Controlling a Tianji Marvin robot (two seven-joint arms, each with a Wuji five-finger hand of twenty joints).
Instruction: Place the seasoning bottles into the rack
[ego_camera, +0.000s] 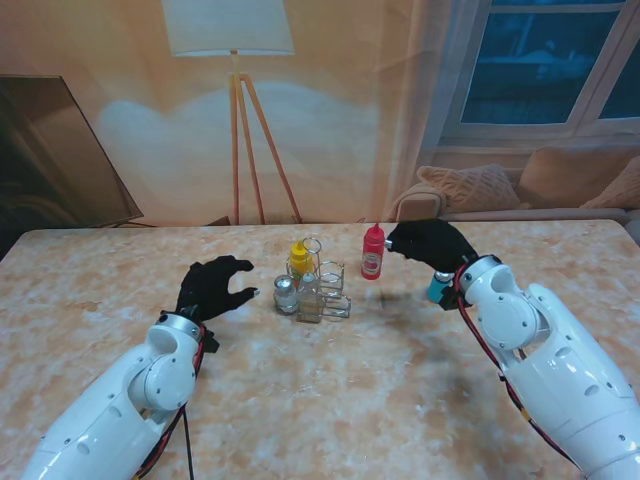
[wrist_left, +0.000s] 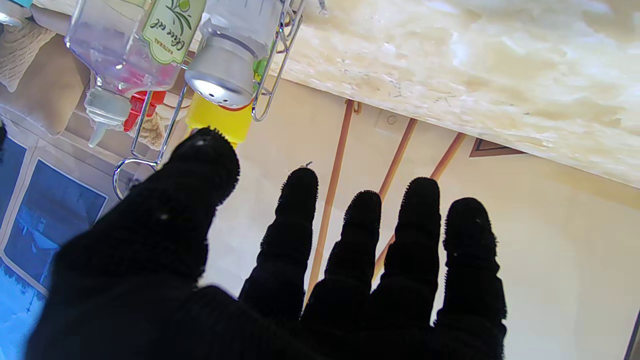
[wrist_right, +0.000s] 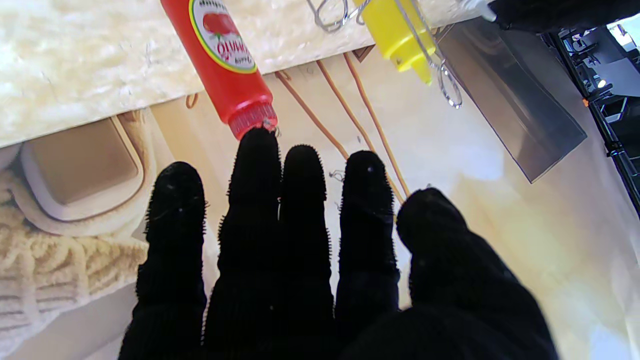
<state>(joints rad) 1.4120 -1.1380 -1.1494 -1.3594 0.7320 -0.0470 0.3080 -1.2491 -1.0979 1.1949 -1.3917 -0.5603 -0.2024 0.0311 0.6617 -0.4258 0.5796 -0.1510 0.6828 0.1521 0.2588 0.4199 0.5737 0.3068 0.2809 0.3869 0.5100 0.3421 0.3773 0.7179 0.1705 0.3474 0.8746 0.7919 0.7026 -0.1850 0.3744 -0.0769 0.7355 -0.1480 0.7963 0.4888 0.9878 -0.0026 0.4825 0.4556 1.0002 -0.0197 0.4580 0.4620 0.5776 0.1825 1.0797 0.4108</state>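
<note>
A wire rack (ego_camera: 335, 283) stands mid-table with a yellow bottle (ego_camera: 299, 258) in it. A clear olive oil bottle (ego_camera: 310, 296) and a metal-topped shaker (ego_camera: 286, 295) are at its near left side. A red ketchup bottle (ego_camera: 372, 252) stands upright on the table just right of the rack. My right hand (ego_camera: 430, 243) hovers right of the ketchup (wrist_right: 220, 55), fingers straight, one fingertip (wrist_right: 257, 145) close to the cap, holding nothing. My left hand (ego_camera: 213, 287) is open to the left of the shaker (wrist_left: 230, 55), apart from it.
A silver-topped teal item (ego_camera: 438, 288) stands on the table partly hidden under my right wrist. Beyond the table's far edge are a floor lamp (ego_camera: 240, 120) and a sofa (ego_camera: 520, 190). A dark panel (ego_camera: 55, 150) leans at the far left.
</note>
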